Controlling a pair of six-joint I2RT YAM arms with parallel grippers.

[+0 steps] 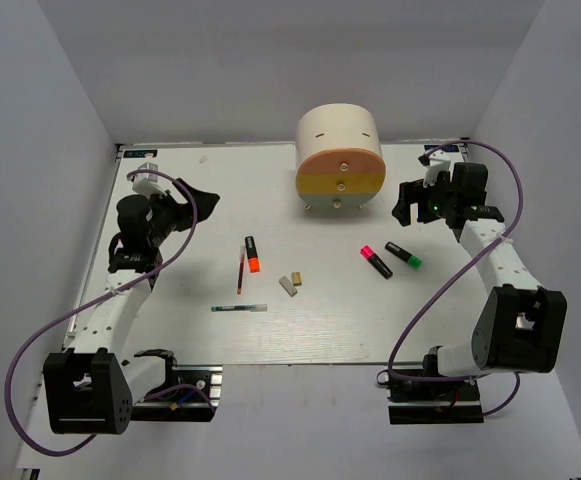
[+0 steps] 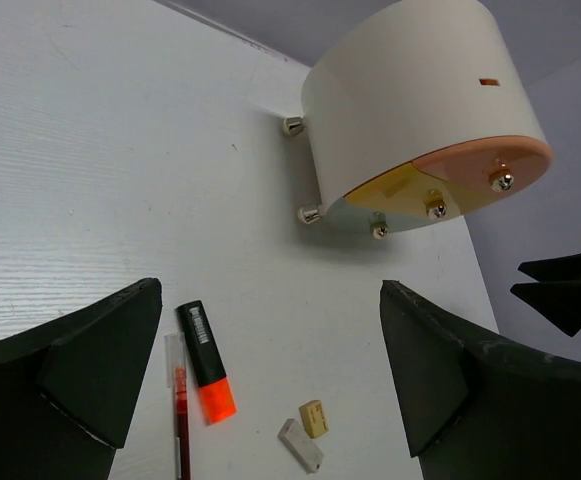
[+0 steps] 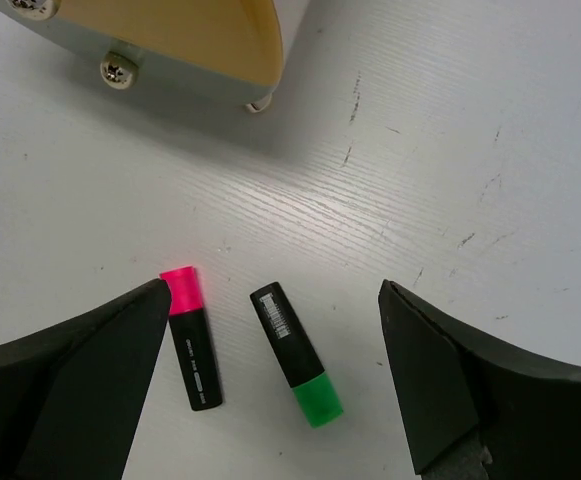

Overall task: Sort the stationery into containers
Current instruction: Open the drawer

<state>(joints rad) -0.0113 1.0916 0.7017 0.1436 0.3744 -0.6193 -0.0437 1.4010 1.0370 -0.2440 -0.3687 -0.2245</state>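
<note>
From above, the cream organizer point(image 1: 339, 158) stands at the far middle of the surface point(image 1: 370, 335), with bare room on both sides. The orange highlighter point(image 1: 252, 254), pencil point(image 1: 240, 272), pen point(image 1: 238, 308) and two erasers point(image 1: 288, 285) lie mid-surface, well off every edge. The pink highlighter point(image 1: 375, 261) and green highlighter point(image 1: 403, 256) lie further right.

Left wrist view: the left pincer point(image 2: 270, 290) gapes wide, holding nothing, above the orange highlighter.

Right wrist view: the right pincer point(image 3: 275, 290) gapes wide too, empty, over the pink and green pair.
</note>
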